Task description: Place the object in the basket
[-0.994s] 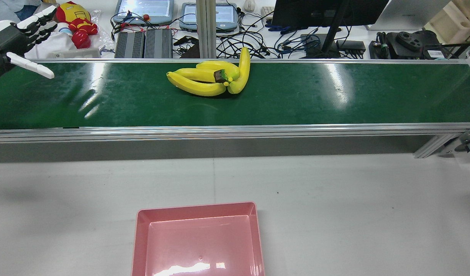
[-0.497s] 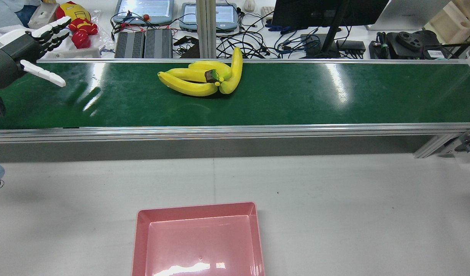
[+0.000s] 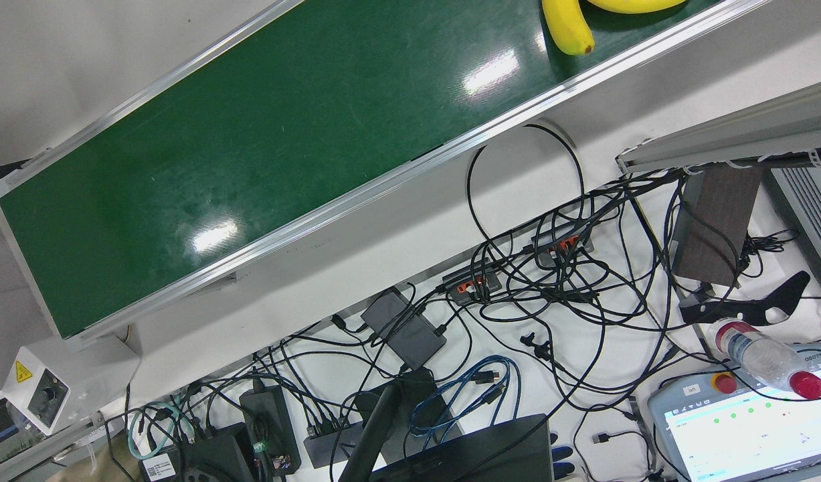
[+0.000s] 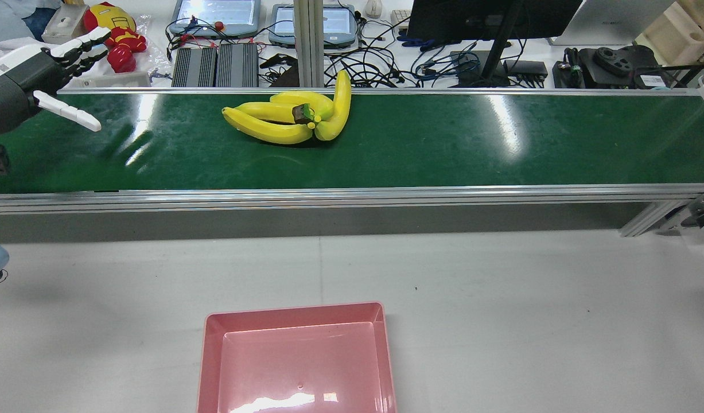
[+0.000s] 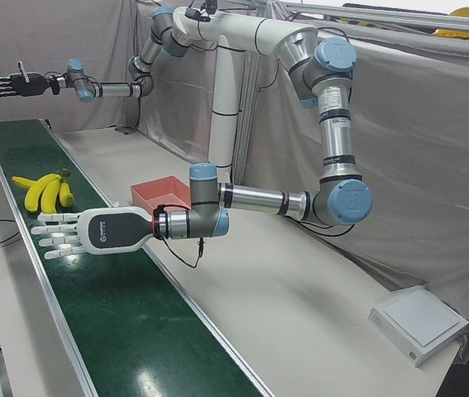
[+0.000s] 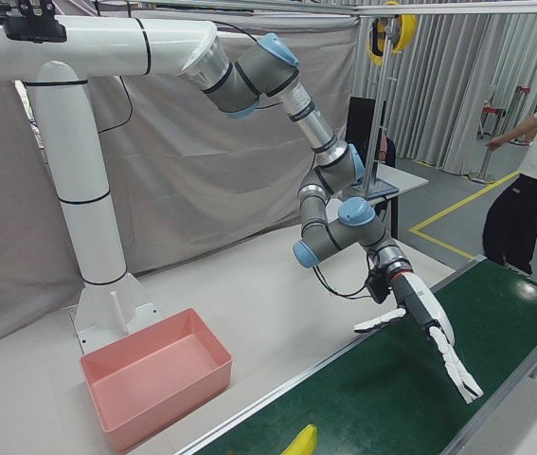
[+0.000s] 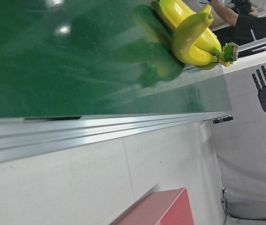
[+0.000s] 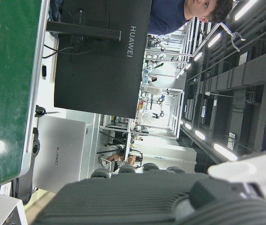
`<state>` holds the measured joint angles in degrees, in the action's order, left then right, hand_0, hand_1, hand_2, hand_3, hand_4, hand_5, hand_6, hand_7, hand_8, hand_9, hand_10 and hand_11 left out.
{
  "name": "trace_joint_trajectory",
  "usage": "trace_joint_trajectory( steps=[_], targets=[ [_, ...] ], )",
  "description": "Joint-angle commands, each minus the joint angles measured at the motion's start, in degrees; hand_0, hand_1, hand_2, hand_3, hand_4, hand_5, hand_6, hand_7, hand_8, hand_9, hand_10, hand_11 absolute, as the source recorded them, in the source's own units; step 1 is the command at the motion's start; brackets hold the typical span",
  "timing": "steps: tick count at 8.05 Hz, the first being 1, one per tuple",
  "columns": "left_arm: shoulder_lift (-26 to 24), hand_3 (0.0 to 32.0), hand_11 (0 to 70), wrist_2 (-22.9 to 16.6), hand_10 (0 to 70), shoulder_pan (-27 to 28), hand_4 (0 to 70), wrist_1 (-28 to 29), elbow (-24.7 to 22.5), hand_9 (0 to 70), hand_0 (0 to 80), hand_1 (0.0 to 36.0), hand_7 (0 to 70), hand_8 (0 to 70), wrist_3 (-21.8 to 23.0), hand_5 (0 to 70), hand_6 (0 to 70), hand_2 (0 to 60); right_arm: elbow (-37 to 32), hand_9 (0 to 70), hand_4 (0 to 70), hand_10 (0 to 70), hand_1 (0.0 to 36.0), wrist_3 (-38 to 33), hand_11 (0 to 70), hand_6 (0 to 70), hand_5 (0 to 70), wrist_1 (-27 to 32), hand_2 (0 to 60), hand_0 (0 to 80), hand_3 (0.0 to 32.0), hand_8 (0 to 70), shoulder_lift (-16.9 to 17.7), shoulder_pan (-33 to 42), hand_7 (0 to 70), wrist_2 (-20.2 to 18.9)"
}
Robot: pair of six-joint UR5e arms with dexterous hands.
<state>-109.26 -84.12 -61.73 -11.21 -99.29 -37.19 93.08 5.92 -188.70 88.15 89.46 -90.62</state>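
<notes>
- Since a second ago the bunch of bananas point(image 4: 291, 119) has shifted along the green conveyor belt point(image 4: 443, 143) toward the left end of the rear view, and the left hand point(image 4: 39, 80) has come further in over that end.
- The bananas lie near the belt's far edge, one fruit pointing up past the far rail; the brown stem end sits in the middle of the bunch.
- The left hand hovers above the belt's left end, well apart from the bananas, holding nothing, its white fingers point(image 5: 52, 231) spread and palm facing sideways.
- The right hand point(image 5: 9, 84) hangs in the air beyond the belt's far end in the left-front view, fingers splayed, nothing in it.
- The pink basket point(image 4: 297, 358) stands on the grey table point(image 4: 529, 315) at its near edge, separated from the bananas by the belt's near rail.
- In the right-front view a person point(image 6: 533, 161) stands past the belt's end.
- Cables, a monitor and tablets crowd the bench behind the belt.
</notes>
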Motion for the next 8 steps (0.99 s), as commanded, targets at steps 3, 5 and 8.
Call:
trace_joint_trajectory(
  steps=[3, 5, 8],
  targets=[
    [-3.5, 10.4, 3.5, 0.0, 0.8, -0.1, 3.5, -5.7, -0.6, 8.0, 59.1, 16.1, 2.7, 6.2, -5.0, 4.2, 0.0, 0.0, 0.1, 0.0, 0.0, 0.0, 0.0, 0.0, 0.0, 0.0, 0.0, 0.0, 0.0, 0.0, 0.0, 0.0, 0.0, 0.0, 0.0, 0.0],
    [-5.3, 9.4, 3.5, 0.0, 0.8, -0.1, 3.7, -10.3, -3.5, 8.1, 59.1, 16.5, 2.7, 6.3, -9.6, 4.1, 0.0, 0.0, 0.1, 0.0, 0.0, 0.0, 0.0, 0.0, 0.0, 0.0, 0.0, 0.0, 0.0, 0.0, 0.0, 0.0, 0.0, 0.0, 0.0, 0.0],
    [-6.1, 7.6, 3.4, 0.1, 0.4, 0.1, 5.3, -14.1, -4.5, 8.3, 64.2, 21.5, 3.0, 6.8, -14.5, 6.2, 0.0, 0.0, 0.1, 0.0, 0.0, 0.0, 0.0, 0.1, 0.0, 0.0, 0.0, 0.0, 0.0, 0.0, 0.0, 0.0, 0.0, 0.0, 0.0, 0.0]
  ],
)
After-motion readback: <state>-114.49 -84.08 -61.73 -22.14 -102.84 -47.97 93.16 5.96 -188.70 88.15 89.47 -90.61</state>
